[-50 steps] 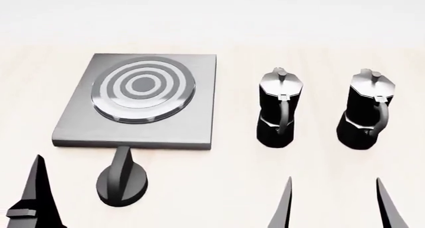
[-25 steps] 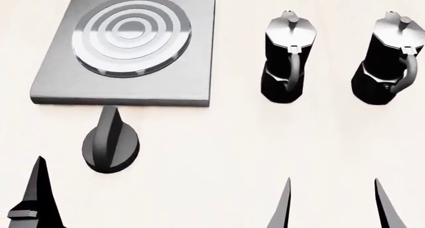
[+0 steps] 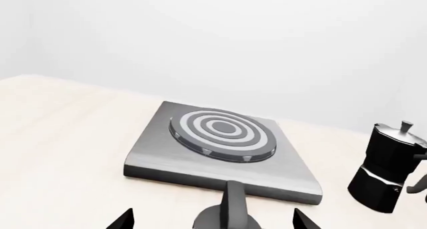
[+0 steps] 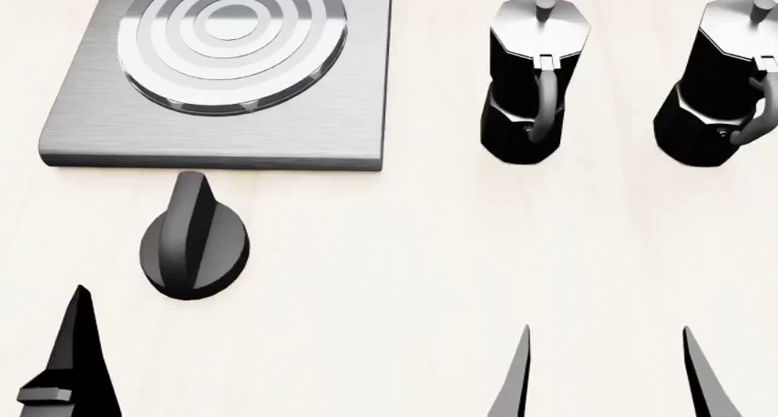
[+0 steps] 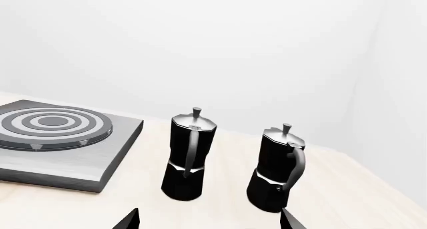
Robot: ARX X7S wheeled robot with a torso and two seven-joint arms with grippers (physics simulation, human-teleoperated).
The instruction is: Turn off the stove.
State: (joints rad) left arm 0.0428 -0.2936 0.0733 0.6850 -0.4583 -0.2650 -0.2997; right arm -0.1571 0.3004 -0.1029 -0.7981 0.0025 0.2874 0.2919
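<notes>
Pale tabletop (image 4: pixel 402 253), stove knob (image 4: pixel 193 247) just beyond left gripper (image 3: pixel 210 220).

You are looking at a flat square brushed-grey metal stove plate (image 4: pixel 346 80) whose round burner (image 4: pixel 231 39) is showing concentric light and dark grey rings. The small round ridged knob (image 4: pixel 192 249) is showing plain black. Two black moka pots with silver lids (image 4: pixel 535 76) (image 4: pixel 730 80) are standing on the pale beige wood-toned worktop (image 4: pixel 425 280).

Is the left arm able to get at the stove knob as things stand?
Probably yes. The left gripper is open and lined up on the knob, with bare table between them; the moka pots stand well off to the right.
</notes>
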